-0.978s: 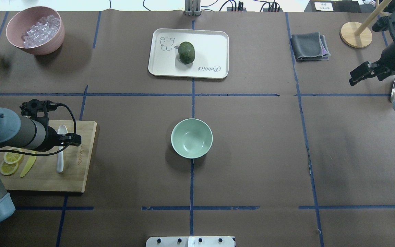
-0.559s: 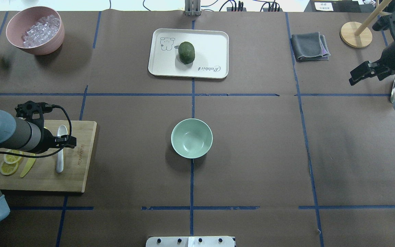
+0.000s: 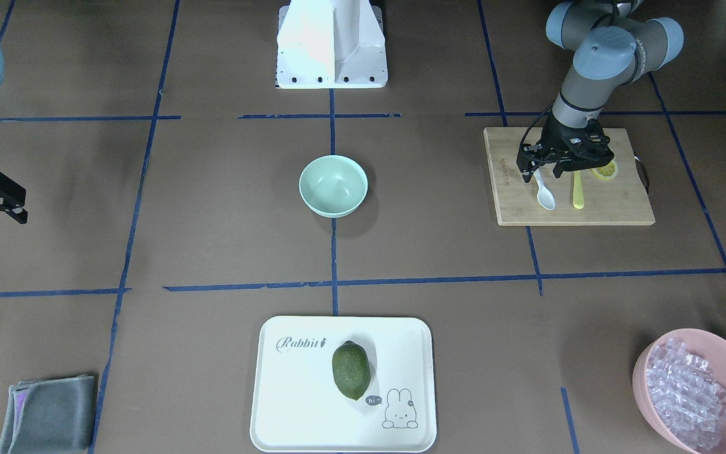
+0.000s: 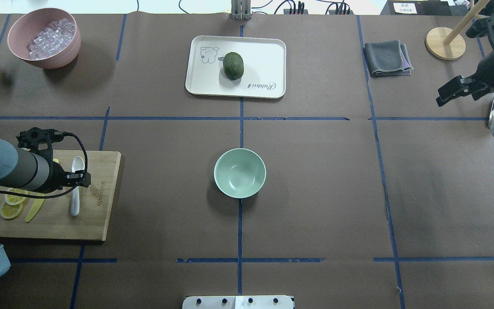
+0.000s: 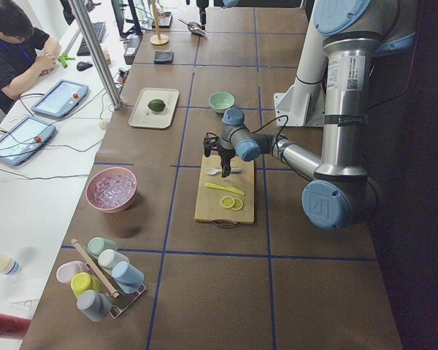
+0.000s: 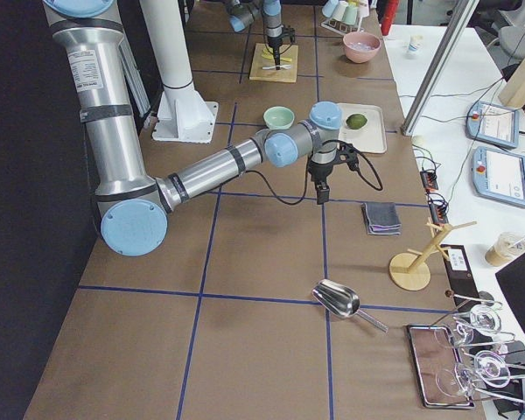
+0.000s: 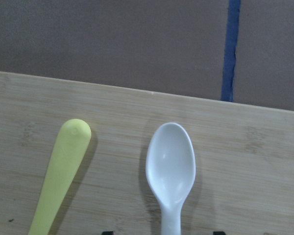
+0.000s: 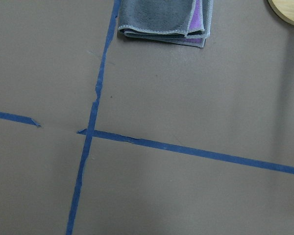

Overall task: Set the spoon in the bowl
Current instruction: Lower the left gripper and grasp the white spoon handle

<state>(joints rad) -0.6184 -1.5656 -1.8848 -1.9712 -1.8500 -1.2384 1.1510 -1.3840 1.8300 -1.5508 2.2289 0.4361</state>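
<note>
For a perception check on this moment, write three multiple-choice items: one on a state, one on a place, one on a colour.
1. The small round pale mint-green bowl is: A empty; B full of ice; C upside down.
2. The small white plastic spoon lies: A inside that bowl; B flat on the pale wooden cutting board; C standing upright.
3. The larger round bowl of clear ice-like pieces is: A blue; B yellow; C pink.
Answers: 1 A, its glossy inside is bare; 2 B, it rests on the board beside the yellow plastic knife; 3 C, its wall is pink.
</note>
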